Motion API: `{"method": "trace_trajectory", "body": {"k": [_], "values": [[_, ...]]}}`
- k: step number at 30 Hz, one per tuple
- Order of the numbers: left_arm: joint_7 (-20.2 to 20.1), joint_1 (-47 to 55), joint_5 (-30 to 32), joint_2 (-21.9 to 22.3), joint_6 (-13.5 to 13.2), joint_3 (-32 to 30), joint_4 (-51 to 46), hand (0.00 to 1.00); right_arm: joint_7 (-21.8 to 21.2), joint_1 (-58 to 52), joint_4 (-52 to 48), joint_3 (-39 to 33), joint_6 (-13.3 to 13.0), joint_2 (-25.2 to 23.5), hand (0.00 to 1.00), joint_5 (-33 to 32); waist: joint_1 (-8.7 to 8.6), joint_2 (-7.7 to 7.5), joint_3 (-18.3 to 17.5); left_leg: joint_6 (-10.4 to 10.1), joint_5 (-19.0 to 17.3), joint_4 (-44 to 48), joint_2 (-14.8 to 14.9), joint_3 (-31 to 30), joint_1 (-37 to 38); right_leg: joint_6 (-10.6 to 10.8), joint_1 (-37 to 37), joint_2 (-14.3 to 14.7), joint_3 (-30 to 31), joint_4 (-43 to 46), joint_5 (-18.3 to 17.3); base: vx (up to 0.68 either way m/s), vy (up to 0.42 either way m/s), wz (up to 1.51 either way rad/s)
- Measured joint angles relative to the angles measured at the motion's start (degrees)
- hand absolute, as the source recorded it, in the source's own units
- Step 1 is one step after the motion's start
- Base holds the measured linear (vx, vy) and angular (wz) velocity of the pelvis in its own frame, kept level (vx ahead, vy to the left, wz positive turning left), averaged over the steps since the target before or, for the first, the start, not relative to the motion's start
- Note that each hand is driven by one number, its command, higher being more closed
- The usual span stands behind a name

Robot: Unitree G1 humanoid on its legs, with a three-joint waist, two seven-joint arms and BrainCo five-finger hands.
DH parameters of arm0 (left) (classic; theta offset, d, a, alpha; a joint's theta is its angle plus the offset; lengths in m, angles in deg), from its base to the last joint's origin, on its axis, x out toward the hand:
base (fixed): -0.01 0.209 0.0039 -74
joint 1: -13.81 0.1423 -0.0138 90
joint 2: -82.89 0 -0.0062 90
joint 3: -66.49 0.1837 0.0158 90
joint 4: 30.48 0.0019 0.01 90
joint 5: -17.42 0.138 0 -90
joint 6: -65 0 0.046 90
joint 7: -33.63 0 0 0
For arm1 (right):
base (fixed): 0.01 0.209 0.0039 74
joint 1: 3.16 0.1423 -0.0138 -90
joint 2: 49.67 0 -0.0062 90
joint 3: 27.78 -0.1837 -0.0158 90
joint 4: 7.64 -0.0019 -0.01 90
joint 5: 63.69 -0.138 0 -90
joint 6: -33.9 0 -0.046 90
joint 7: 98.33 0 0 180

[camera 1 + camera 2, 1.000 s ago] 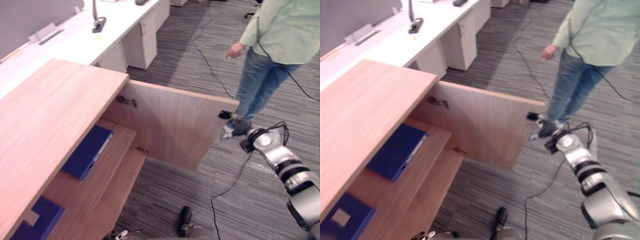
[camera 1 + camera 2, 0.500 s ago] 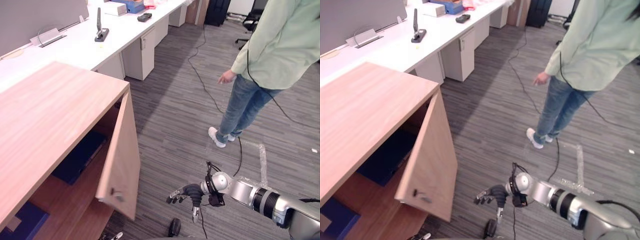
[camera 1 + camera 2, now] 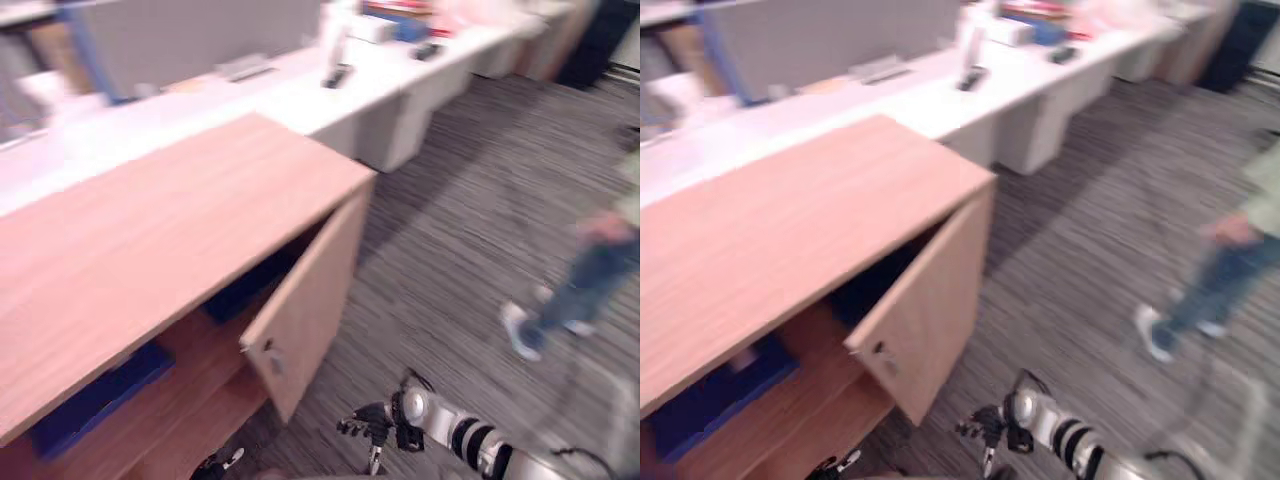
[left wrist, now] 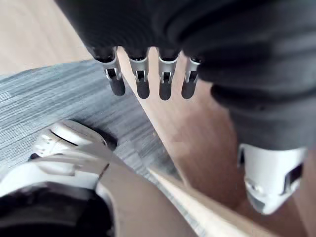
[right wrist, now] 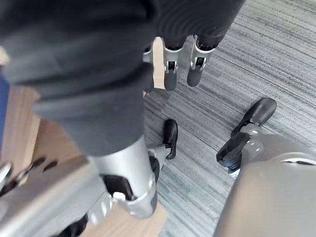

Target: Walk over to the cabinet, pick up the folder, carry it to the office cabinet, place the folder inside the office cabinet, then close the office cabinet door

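The wooden office cabinet has its door standing ajar, swung partway toward shut. Inside, a blue folder lies in shadow on the upper shelf. Another blue folder lies on the same shelf. My right hand hangs low over the carpet just past the door's free edge, apart from it, fingers relaxed and holding nothing. My left hand hangs by the cabinet's front with its fingers straight over wood and carpet, empty.
A person in jeans stands on the grey carpet to the right. A long white desk with small items runs behind the cabinet. Open carpet lies between door and person.
The door has swung from wide open to partly shut. My right hand left the door's edge and dropped low beside it. The camera has turned, shifting the whole scene.
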Motion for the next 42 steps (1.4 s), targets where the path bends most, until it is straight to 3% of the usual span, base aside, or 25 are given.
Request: {"method": "trace_trajectory", "body": {"k": [1,3,4,5,6,9,10,11,13,16,18,19,21,23,24,25,27,31,32,34,37,39,40,41,42], "values": [[0.31,0.30,-0.04,0.02,0.16,-0.07,0.11,0.00,1.73,-0.71,2.62,-4.63,-0.12,-1.40,0.00,1.66,0.02,0.06,0.01,0.37,0.16,-0.11,-0.75,-1.99,-0.18,-0.07,-0.03,-1.35,0.99,2.14,-0.64,0.09,0.188,1.68],[1.32,0.71,-0.13,-0.35,0.95,0.24,0.11,0.00,10.29,-2.84,12.42,-33.35,0.52,-6.87,0.00,3.92,-0.26,0.12,0.28,1.52,0.75,-0.09,-2.68,-9.68,-0.40,-0.31,-1.57,-3.45,14.93,9.02,-1.44,0.10,0.156,1.68],[1.46,0.68,-0.16,-0.67,1.15,0.40,0.12,0.00,12.15,-3.60,13.72,-40.61,0.72,-7.78,0.00,3.88,-0.43,0.30,0.40,1.56,1.03,0.00,-2.86,-12.28,-0.50,0.19,-1.65,-2.93,19.63,9.21,-2.97,0.13,0.069,1.77],[2.27,0.00,-0.38,-1.23,1.26,0.75,0.09,0.00,16.32,-5.69,14.31,-50.28,1.29,-8.97,0.00,1.87,-1.23,0.21,0.36,1.22,1.32,0.29,-2.79,-17.27,-1.62,2.07,-1.27,-0.46,27.97,7.65,-6.38,0.13,-0.038,1.90],[3.03,-1.36,-0.38,-1.34,1.27,0.94,0.08,0.00,20.13,-8.04,14.16,-55.59,1.90,-9.47,0.00,-1.13,-1.85,0.27,0.41,0.63,1.59,0.75,-2.84,-22.30,-3.25,3.97,-1.37,2.10,33.68,5.50,-8.06,0.11,-0.097,2.02],[3.53,-4.13,-0.15,-0.84,1.21,1.01,-0.06,0.00,24.84,-13.08,13.37,-62.42,3.56,-11.05,0.00,-7.75,-3.68,-0.76,0.65,-1.47,1.80,2.29,-4.76,-32.58,-6.12,4.93,-0.66,3.69,38.73,1.10,-8.38,0.05,-0.248,2.11],[3.74,-4.83,0.04,-1.30,0.99,0.16,0.02,0.00,26.35,-14.38,11.58,-63.91,3.85,-12.63,0.00,-9.77,-4.40,-2.06,1.28,-2.85,1.00,3.56,-6.42,-35.28,-6.91,6.69,0.75,2.65,36.78,0.03,-8.81,0.07,-0.288,1.59],[3.83,-4.55,0.05,-0.66,1.31,-0.33,-0.10,0.00,26.47,-14.67,10.87,-64.28,3.75,-12.47,0.00,-10.09,-4.42,-1.70,1.03,-2.85,0.98,4.09,-5.98,-35.38,-7.10,6.58,1.03,3.24,34.54,0.60,-8.86,0.09,-0.266,1.40],[3.97,-3.22,-0.26,0.03,1.03,-0.26,-0.21,0.00,26.53,-15.25,10.38,-64.37,3.69,-12.66,0.00,-9.92,-4.16,-0.42,0.32,-3.21,0.91,5.27,-4.14,-31.64,-7.76,4.73,2.70,5.00,29.17,1.73,-11.51,0.08,-0.224,1.12],[4.37,-2.08,-5.31,-0.26,0.88,-0.14,-0.77,0.00,26.33,-14.63,9.69,-57.87,3.40,-12.52,0.00,-9.78,-3.98,-0.80,0.53,-6.18,3.90,3.74,-2.15,-31.12,-10.16,2.89,3.86,7.24,22.29,3.14,-13.41,0.06,-0.257,1.23],[5.39,-2.20,-7.02,-0.83,0.74,1.17,-2.83,0.00,26.24,-13.63,9.90,-55.78,3.32,-13.14,0.00,-9.67,-4.14,-2.28,2.11,-4.84,7.93,2.14,-1.94,-23.52,-11.13,2.54,5.14,6.73,18.10,3.02,-13.46,0.03,-0.215,0.99],[5.44,-2.20,-7.05,-0.89,0.72,1.33,-2.94,0.00,26.24,-13.53,9.92,-55.76,3.32,-13.18,0.00,-9.67,-4.13,-2.33,2.23,-4.71,8.16,2.03,-1.95,-22.90,-11.15,2.54,5.26,6.69,17.82,2.98,-13.46,-0.01,-0.147,1.09],[6.21,-2.07,-8.91,-2.49,0.50,5.66,-4.77,0.00,26.46,-10.79,11.73,-55.59,2.76,-13.35,0.00,-10.18,-4.22,-2.86,3.68,1.04,4.84,10.60,0.95,5.18,-16.11,2.05,6.22,5.46,12.80,2.89,-13.34,-0.02,-0.011,0.91],[6.12,-1.50,-9.10,-2.61,0.46,8.22,-6.44,0.00,26.87,-10.37,11.85,-55.66,2.71,-13.10,0.00,-10.37,-4.41,-2.12,3.88,3.50,-0.86,21.95,4.25,21.58,-18.01,2.20,7.53,4.50,10.82,3.06,-13.33,0.08,0.106,0.62],[5.84,-0.52,-9.16,-2.47,0.23,9.29,-7.81,0.00,26.89,-10.55,11.83,-55.88,2.73,-12.78,0.00,-10.38,-4.41,-1.24,3.98,5.42,-3.70,24.01,5.15,26.38,-17.98,3.00,7.85,4.36,9.67,3.55,-13.69,0.10,0.211,0.73],[5.30,-0.40,-9.25,-2.62,-0.01,9.65,-8.76,0.00,26.92,-10.15,11.77,-56.46,2.77,-12.84,0.00,-10.38,-4.12,-0.30,4.77,6.12,-4.76,24.16,4.34,27.01,-18.15,4.19,7.80,3.64,8.97,5.21,-14.99,0.06,0.206,0.58],[4.73,-0.28,-9.11,-3.04,0.05,10.01,-9.79,0.00,26.90,-10.57,11.82,-56.99,2.84,-12.75,0.00,-10.27,-4.20,-1.33,5.22,6.41,-4.55,21.51,0.48,25.74,-18.07,4.56,7.63,1.51,8.27,5.16,-15.26,0.04,0.186,0.62],[3.12,1.86,-8.29,-2.75,0.36,10.38,-12.76,0.00,26.82,-12.76,10.57,-60.66,2.83,-12.92,0.00,-10.29,-4.46,-1.47,5.09,7.59,-6.96,20.00,-2.74,28.52,-17.95,4.37,10.32,-0.25,6.37,1.45,-14.78,0.12,0.163,0.74],[3.03,1.90,-7.92,-2.76,0.41,10.39,-12.91,0.00,26.83,-13.09,10.53,-61.37,2.83,-13.00,0.00,-10.30,-4.39,-1.52,4.98,7.57,-6.20,19.47,-4.02,27.28,-17.88,3.96,10.82,-0.43,5.98,0.96,-13.93,0.19,0.124,0.99],[2.43,2.07,-6.11,-3.27,0.52,11.40,-13.91,0.00,26.84,-14.04,10.37,-63.51,2.91,-13.43,0.00,-10.54,-4.71,-2.00,4.38,10.71,-2.55,13.47,-8.59,23.01,-15.65,4.15,11.36,-2.54,3.01,2.91,-13.00,0.21,0.104,1.06],[2.03,3.27,-4.09,-3.19,0.47,12.86,-15.40,0.00,26.88,-14.62,9.35,-63.49,2.75,-13.42,0.00,-10.57,-4.81,-1.13,3.67,11.12,0.84,6.67,-10.59,18.14,-10.75,5.24,11.17,-2.59,-0.20,5.50,-13.72,0.24,0.028,0.88],[1.52,3.28,-2.45,-3.45,0.18,14.04,-15.93,0.00,26.87,-14.92,9.28,-63.96,2.62,-13.24,0.00,-10.68,-5.46,-0.74,3.53,11.26,2.13,4.37,-12.01,14.04,-8.04,5.26,11.08,-4.12,-3.07,9.35,-13.79,0.21,-0.032,1.17],[1.15,3.23,-1.42,-3.79,-0.12,15.22,-15.91,0.00,26.86,-15.23,8.73,-65.63,2.60,-13.22,0.00,-10.87,-6.08,-0.39,3.37,11.64,2.45,4.08,-13.12,11.28,-6.90,4.64,9.59,-6.44,-3.40,14.15,-14.13,0.16,-0.052,1.15],[0.96,3.27,-1.08,-3.94,-0.16,16.32,-15.79,0.00,26.90,-15.75,7.38,-65.85,2.58,-13.05,0.00,-11.15,-6.39,0.19,3.08,11.60,2.51,4.10,-13.41,9.48,-6.21,3.00,7.67,-7.75,-1.80,17.54,-15.09,0.14,-0.049,1.24],[0.77,3.60,-0.21,-4.01,-0.24,17.54,-15.76,0.00,26.94,-16.14,6.16,-65.71,2.48,-12.72,0.00,-11.41,-6.73,1.07,2.61,11.12,2.76,4.03,-13.34,7.62,-5.74,2.36,5.20,-7.63,3.90,18.98,-15.58,0.06,-0.033,0.88]]}}
